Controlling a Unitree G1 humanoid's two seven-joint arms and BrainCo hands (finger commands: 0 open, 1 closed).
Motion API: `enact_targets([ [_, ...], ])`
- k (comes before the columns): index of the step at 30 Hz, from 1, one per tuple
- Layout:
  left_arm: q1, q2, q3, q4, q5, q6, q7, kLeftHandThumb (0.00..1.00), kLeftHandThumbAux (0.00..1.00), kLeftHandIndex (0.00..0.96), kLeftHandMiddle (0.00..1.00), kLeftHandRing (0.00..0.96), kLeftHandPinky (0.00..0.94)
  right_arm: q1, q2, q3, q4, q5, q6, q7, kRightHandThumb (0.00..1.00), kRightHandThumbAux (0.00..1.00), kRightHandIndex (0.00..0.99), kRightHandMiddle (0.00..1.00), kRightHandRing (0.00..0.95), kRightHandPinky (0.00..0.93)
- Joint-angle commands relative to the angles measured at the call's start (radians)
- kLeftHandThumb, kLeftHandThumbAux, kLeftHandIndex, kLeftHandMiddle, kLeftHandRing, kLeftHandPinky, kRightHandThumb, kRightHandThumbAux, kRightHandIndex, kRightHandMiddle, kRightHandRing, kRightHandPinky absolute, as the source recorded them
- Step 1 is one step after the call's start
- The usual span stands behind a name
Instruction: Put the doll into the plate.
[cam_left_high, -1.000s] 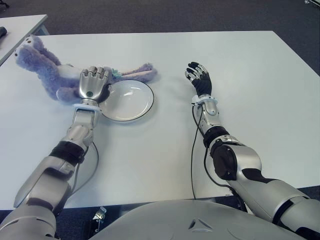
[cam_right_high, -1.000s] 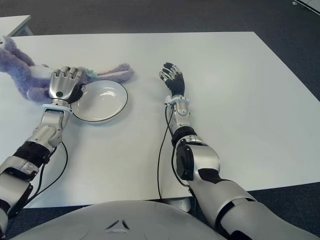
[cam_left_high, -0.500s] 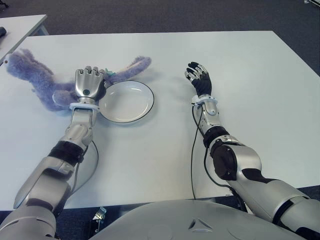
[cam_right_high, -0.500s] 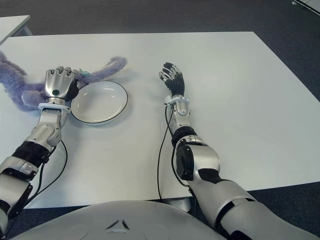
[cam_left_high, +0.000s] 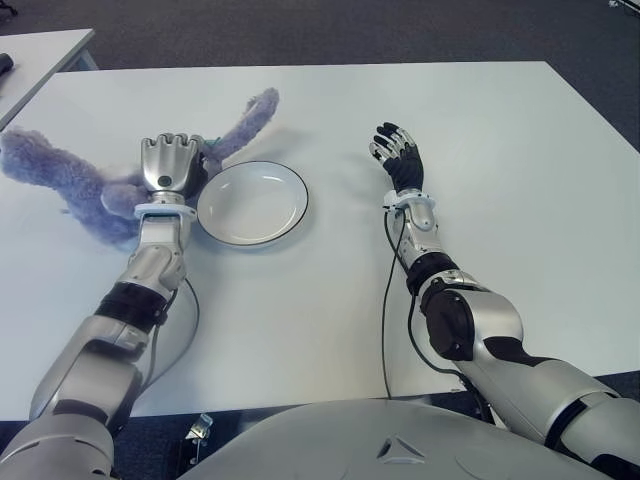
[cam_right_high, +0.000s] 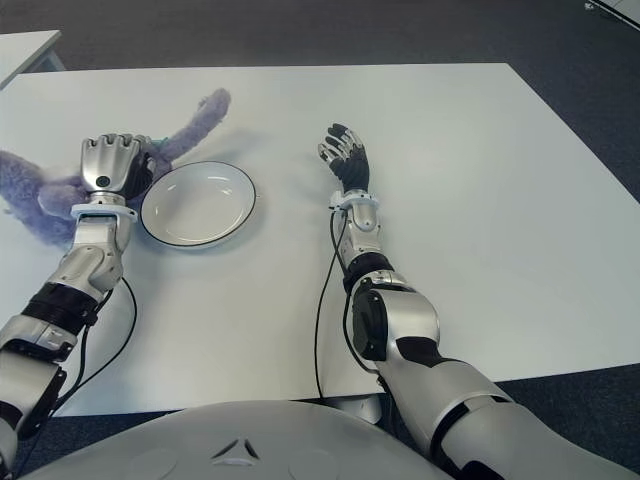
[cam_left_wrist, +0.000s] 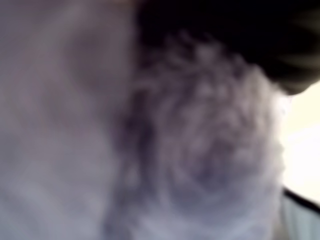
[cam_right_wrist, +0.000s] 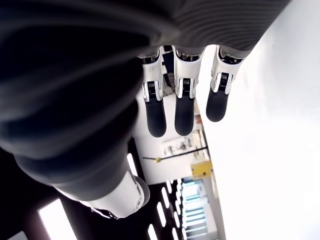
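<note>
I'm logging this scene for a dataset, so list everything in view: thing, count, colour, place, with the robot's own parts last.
doll: one, purple plush, left of the plate, gripped at its middle, one limb raised behind the plate's left rim.
plate: one, white with a dark rim, holding nothing, on the table's left half.
table: one, white, under everything.
second table: one, white, far left corner.
floor: dark carpet beyond the table.
left hand: one, silver, shut on the doll, beside the plate's left rim.
right hand: one, black and silver, fingers relaxed, holding nothing, right of the plate.
</note>
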Motion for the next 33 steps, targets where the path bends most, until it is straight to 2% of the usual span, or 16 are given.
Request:
enact_targets([
  [1,0.076,-0.041,-0.005,0.008,-0.059,-0.010,-0.089,0.713,0.706,0.441,0.830,0.838,0.848,0.233,0.081,-0.027,0.126,0.022,0.056,-0.008,0.429,0.912,0.216,0.217,0.190,0.176],
  [11,0.079,-0.039,-0.002,-0.022,-0.050,-0.007,-0.108,0.726,0.701,0.441,0.826,0.818,0.823,0.231,0.078,-0.024,0.127,0.020,0.066,-0.002,0.441,0.907,0.217,0.222,0.196,0.189],
  [14,0.082,-0.036,-0.001,-0.044,-0.040,0.003,-0.113,0.730,0.699,0.441,0.811,0.803,0.777,0.233,0.078,-0.022,0.127,0.018,0.058,-0.001,0.440,0.898,0.228,0.221,0.189,0.180],
  [20,0.087,-0.033,0.004,-0.074,-0.036,0.011,-0.120,0.733,0.698,0.441,0.808,0.801,0.787,0.234,0.078,-0.016,0.127,0.010,0.053,-0.012,0.423,0.900,0.229,0.222,0.186,0.175],
  [22,0.088,-0.029,0.009,-0.099,-0.034,0.016,-0.129,0.736,0.697,0.441,0.813,0.808,0.818,0.234,0.078,-0.015,0.127,0.009,0.053,-0.014,0.420,0.902,0.228,0.225,0.187,0.168],
  [29,0.092,-0.006,0.025,-0.184,-0.018,0.031,-0.164,0.740,0.696,0.441,0.818,0.816,0.794,0.234,0.077,-0.015,0.127,0.008,0.051,-0.008,0.408,0.906,0.227,0.223,0.183,0.166],
  [33,0.092,0.002,0.033,-0.202,-0.011,0.026,-0.152,0.740,0.696,0.441,0.817,0.812,0.778,0.233,0.076,-0.015,0.127,0.009,0.054,-0.005,0.402,0.912,0.230,0.223,0.183,0.177],
])
